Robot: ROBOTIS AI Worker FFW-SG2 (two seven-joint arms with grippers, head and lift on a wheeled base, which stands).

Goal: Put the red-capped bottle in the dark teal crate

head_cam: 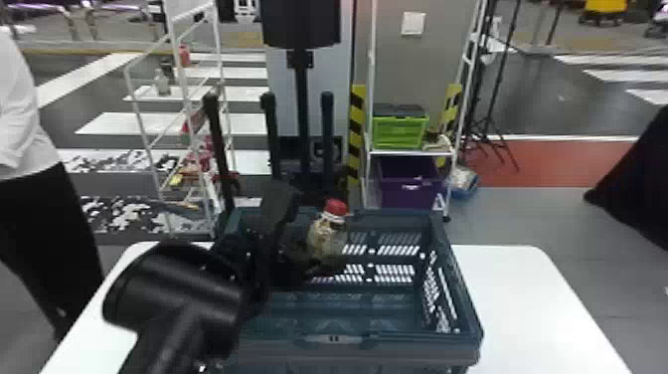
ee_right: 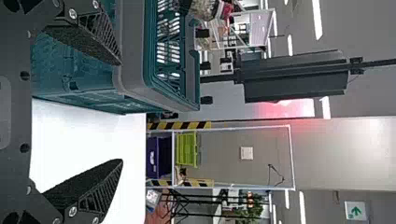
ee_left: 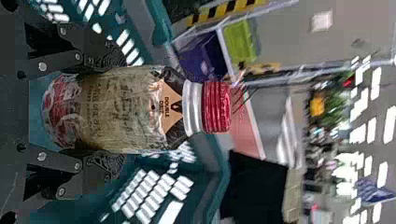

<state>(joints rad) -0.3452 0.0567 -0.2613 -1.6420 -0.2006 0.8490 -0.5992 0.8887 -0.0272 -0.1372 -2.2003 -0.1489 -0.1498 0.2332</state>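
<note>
White plastic-looking and flat, the broad table [head_cam: 522, 298] spans the lower head view, with the dark teal rectangular crate [head_cam: 459, 288], slotted along its walls, resting on it at six o'clock. From seven o'clock the black left arm reaches in, and its gripper [head_cam: 318, 259] is clasping the bottle between two flat fingers. The right gripper [ee_right: 120, 111] is near the crate, released, fingers spread wide. Upright above the crate's opening, toward eleven o'clock from its middle, is the clear, pale-filled red-capped bottle [head_cam: 325, 238], its ribbed cap [ee_left: 217, 107] uppermost.
</note>
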